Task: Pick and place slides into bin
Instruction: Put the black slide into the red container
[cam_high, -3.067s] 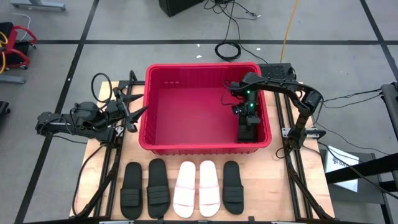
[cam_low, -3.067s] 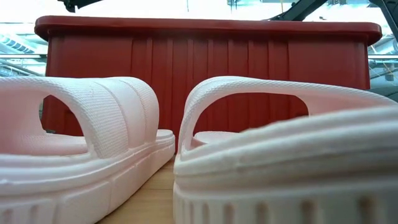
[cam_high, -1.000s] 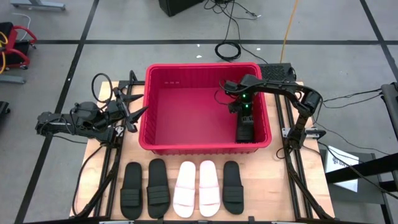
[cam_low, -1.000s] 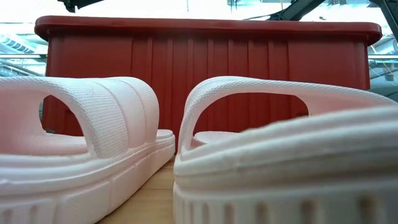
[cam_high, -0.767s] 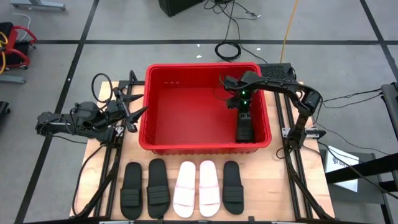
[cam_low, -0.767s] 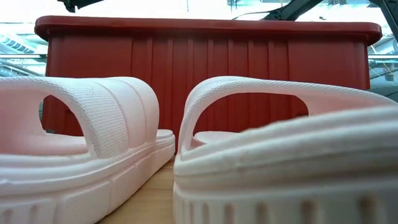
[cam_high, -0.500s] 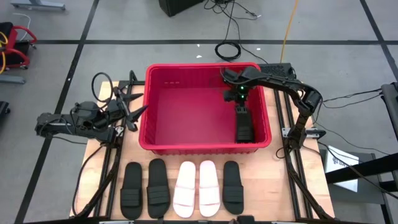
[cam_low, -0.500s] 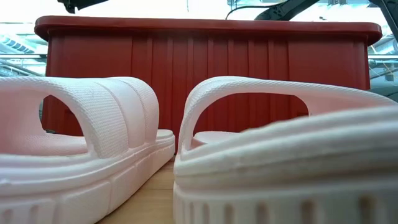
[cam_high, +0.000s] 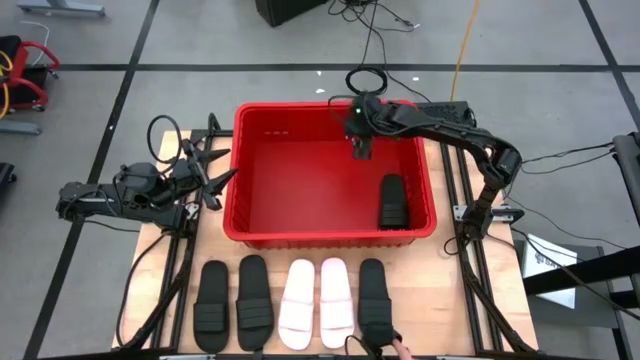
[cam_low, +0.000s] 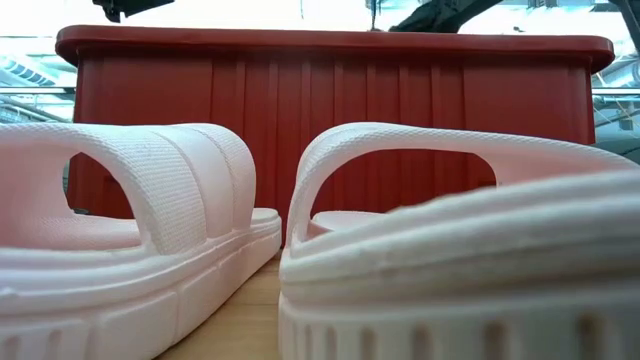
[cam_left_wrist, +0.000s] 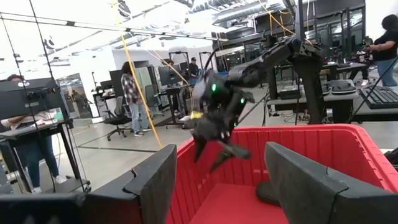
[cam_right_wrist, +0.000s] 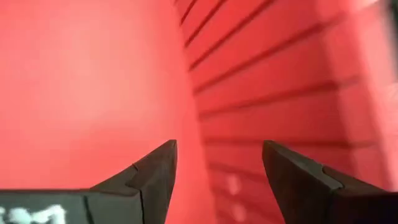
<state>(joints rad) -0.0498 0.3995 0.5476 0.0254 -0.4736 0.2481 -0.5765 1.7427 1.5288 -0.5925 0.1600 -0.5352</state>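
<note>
Inside the bin (cam_high: 240, 180), one black slide (cam_high: 393, 201) is lying by its right wall; five slides are waiting in a row (cam_high: 292, 302) on the table: three black, two white. Over the far wall, the right gripper (cam_high: 360, 148) is hanging with fingers apart and empty, as its wrist view shows. Beside the bin, the left gripper (cam_high: 215, 185) is sitting spread open. Only the high view is catching a hand (cam_high: 400, 350) at the near edge.

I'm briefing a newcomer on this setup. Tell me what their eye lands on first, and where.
The red bin fills the table's middle, with one black slide lying in its right near corner. The right gripper hangs open and empty over the bin's far side. Five slides sit in a row on the near edge: two black at the left, two white in the middle, one black at the right. The left gripper waits open by the bin's left wall.
</note>
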